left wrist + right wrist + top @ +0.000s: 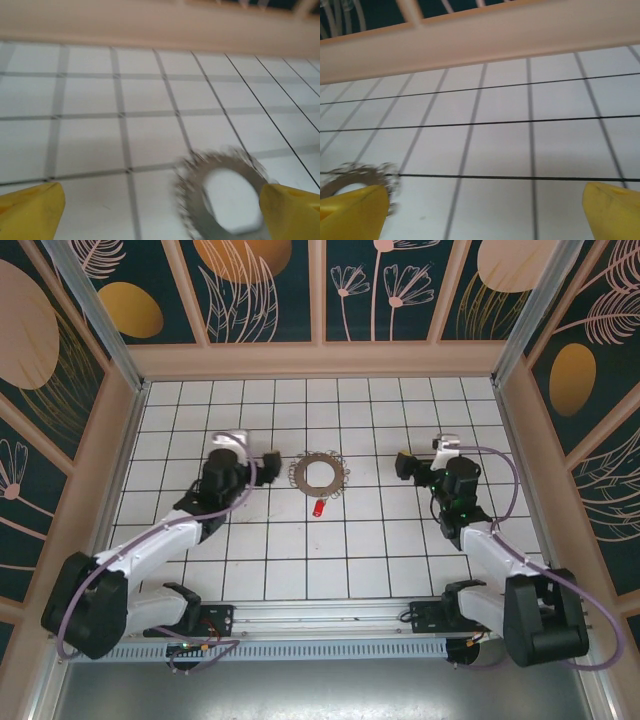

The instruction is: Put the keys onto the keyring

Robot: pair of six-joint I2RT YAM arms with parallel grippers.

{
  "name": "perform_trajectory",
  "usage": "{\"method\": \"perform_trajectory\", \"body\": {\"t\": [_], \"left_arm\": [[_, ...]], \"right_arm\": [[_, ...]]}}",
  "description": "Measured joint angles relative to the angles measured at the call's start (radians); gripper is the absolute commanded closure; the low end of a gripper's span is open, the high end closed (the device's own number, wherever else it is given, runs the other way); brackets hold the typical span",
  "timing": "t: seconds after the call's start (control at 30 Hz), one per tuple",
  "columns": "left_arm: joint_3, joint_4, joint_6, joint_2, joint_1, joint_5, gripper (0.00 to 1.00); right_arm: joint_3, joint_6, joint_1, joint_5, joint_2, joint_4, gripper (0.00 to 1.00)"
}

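The keyring (318,474), a brown ring with small wire loops round its rim, lies flat on the tiled floor midway between the arms. A small key (318,508) with a red head lies just in front of the ring's near edge. Whether it touches or hangs on the ring I cannot tell. My left gripper (271,460) is open about one tile left of the ring, with nothing between its yellow fingertips (31,210). The blurred keyring (196,207) sits by the right fingertip in that wrist view. My right gripper (403,465) is open and empty about two tiles right of the ring. The keyring (360,175) peeks over its left fingertip (352,212).
White tiled floor (250,570) with beige-framed dark teal walls (320,360) on three sides. Both arms reach in from the near edge, where their bases (200,625) sit on a metal rail.
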Motion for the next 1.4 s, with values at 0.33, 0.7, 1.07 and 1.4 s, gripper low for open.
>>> {"method": "perform_trajectory", "body": {"t": [0.33,0.7,1.07,1.4], "left_arm": [[-0.109,0.179,0.012,-0.103,0.187,-0.219,0.01],[-0.252,0.361,0.098,0.027,0.271,-0.39,0.01],[-0.346,0.795,0.204,0.32,0.417,-0.208,0.01],[-0.356,0.905,0.212,0.329,0.437,-0.067,0.01]], "right_arm": [[-0.09,-0.068,-0.172,-0.08,0.218,0.413,0.01],[-0.172,-0.091,-0.183,-0.081,0.224,0.562,0.01],[-0.222,-0.06,-0.213,-0.027,0.437,0.784,0.01],[-0.211,-0.051,-0.203,0.061,0.437,0.789,0.01]]}}
